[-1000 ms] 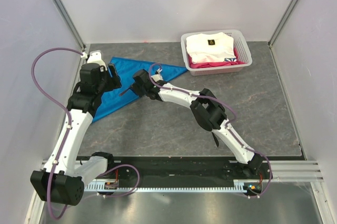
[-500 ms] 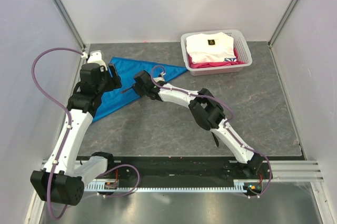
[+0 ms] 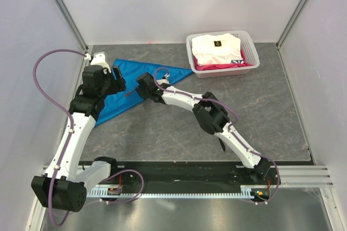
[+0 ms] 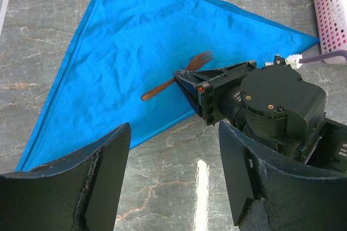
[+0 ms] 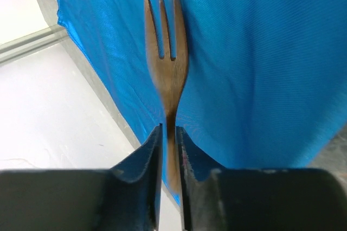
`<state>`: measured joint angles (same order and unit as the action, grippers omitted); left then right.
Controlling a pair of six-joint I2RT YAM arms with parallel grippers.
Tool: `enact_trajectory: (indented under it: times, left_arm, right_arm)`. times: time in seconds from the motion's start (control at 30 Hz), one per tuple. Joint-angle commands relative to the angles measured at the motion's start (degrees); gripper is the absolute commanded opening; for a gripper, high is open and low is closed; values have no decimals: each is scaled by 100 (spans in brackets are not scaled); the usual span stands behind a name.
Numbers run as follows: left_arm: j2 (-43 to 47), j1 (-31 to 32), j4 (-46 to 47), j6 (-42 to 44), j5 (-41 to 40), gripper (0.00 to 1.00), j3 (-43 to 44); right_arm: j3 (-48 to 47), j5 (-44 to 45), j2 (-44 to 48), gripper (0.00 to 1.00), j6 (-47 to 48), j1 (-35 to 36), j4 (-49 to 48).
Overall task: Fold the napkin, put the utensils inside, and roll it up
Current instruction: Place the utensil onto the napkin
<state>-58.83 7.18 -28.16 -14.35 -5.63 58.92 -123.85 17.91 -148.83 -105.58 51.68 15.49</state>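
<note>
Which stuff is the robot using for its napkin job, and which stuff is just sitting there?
For the job:
the blue napkin
the brown fork, pinched in the right end effector

Just lying about:
the basket
the folded clothes in it

the bright blue napkin [image 4: 124, 52] lies flat on the counter [image 4: 49, 122], folded into a triangle, lightly creased. a slim brown wooden fork [image 5: 165, 63] sits over its middle, tines pointing away, handle pinched in the right pincer [image 5: 168, 133]; can't tell whether it touches the cloth.
</note>
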Motion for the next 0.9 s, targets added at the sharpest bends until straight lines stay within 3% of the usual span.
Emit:
enact_trajectory:
  times: [0.0,0.1,0.4,0.67,0.87]
  left_arm:
    - [20,-24,197,-138,53,73,24]
    - [20,-24,197,-138,53,74,24]
    - [12,-24,206,-112,0,75,41]
    - [108,-24,302,-42,351,78,-29]
    - [73,-24,364,37,545,79,-56]
  right_arm:
    - [-324,63,-146,33,134,-18,33]
    - [-333,98,-111,47,274,-26,25]
    - [-359,318,432,50,1451,-44,-213]
    - [1309,609,1839,54,2671,-97,-634]
    - [3233,-278,3541,57,4331,-579,-775]
